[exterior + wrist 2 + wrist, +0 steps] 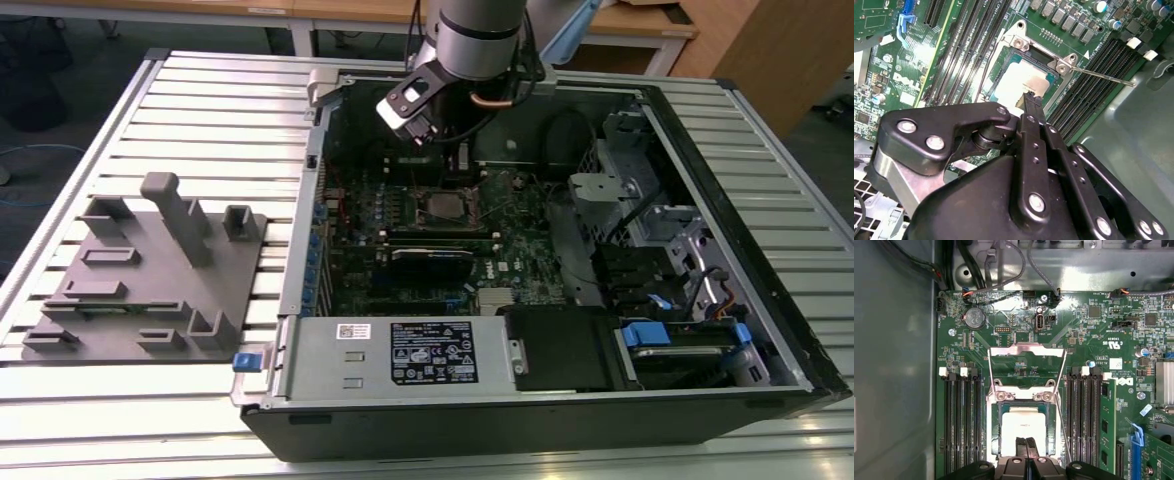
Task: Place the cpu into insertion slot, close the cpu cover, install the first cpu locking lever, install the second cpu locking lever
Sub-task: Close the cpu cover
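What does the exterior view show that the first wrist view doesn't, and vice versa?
Exterior view: the grey moulded fixture plate beside the case, and the white-labelled grey power supply box. First wrist view: the thin silver hinged cpu cover flipped open, and the flat silver-topped square cpu seated. Both: the green motherboard and the square silver-rimmed insertion slot.

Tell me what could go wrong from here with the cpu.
One: the gripper hangs right at the cpu lying in the slot; a sideways drag could shift it off its seat. Two: the cover stands open and a thin lever sticks out over the memory slots; the arm might snag it.
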Controlling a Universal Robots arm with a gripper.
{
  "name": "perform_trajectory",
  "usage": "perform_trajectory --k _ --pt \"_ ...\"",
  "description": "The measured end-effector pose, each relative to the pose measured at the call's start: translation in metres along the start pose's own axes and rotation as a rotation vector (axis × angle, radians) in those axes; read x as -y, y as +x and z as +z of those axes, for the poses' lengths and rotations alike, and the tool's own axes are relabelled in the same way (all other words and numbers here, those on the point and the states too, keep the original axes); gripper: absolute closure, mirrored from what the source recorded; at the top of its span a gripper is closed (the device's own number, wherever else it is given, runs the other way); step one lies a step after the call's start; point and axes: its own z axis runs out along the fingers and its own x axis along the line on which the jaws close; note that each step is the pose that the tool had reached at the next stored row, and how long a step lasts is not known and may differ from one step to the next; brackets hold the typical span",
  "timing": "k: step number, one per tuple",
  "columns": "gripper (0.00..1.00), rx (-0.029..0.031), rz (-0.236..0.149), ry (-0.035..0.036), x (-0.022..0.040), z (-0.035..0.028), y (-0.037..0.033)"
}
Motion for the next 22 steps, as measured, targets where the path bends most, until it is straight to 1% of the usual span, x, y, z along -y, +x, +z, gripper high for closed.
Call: perform_trajectory --k 12,13,17,18,21,22 --pt "0.89 0.0000 0.000 0.0000 0.0002 -0.0171 0.0003" --pt "0.89 0.0000 0.000 0.0000 0.0002 -0.0181 0.0003" --pt "0.89 -0.0003 0.000 -0.0001 0.0002 -0.0183 0.0003" --pt "0.89 -0.0003 0.000 -0.0011 0.0002 -0.0183 0.0003" --pt "0.89 -0.0020 -0.001 -0.0149 0.0005 -0.0181 0.0003" --pt "0.89 -0.0023 -0.001 -0.0177 0.0005 -0.0180 0.0003"
